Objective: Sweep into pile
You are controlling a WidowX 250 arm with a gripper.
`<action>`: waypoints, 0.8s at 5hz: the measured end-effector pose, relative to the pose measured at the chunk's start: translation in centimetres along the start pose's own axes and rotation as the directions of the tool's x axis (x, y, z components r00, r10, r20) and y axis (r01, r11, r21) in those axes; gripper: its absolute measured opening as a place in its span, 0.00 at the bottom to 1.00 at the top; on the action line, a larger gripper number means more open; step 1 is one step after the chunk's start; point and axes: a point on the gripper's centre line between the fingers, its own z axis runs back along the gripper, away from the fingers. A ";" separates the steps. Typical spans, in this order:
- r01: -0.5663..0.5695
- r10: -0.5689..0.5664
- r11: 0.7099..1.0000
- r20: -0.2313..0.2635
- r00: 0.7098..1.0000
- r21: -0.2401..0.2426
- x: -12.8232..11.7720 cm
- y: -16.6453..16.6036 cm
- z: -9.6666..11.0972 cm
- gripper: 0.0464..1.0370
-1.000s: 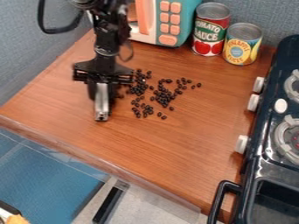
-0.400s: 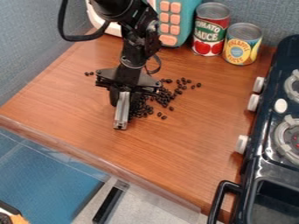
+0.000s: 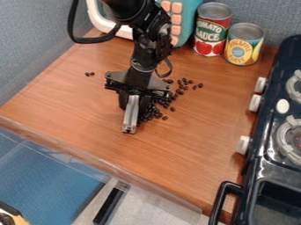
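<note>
As viewed from where I stand, the gripper is positioned over the wooden surface, beside the dark beans; I cannot tell whether its jaws are wide or narrow. Pile status, by my judgement: partial. Beans are dense near the gripper, looser toward the far edge. Stray beans toward the left edge require collection.

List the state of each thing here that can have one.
Dark beans: loosely bunched beside the gripper, spread at the edges
Two stray beans: apart from the rest
Gripper: lowered at the beans
Red can: upright
Yellow can: upright
Stove: on or off, can't tell
</note>
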 end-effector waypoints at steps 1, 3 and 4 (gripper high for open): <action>-0.034 0.034 0.999 -0.027 0.999 0.006 -0.4 1.9 0.1 0.34; -0.135 0.139 0.987 0.038 0.990 -0.083 2.0 8.9 4.8 0.34; -0.152 0.154 0.980 0.006 0.988 -0.130 3.6 12.3 6.5 0.34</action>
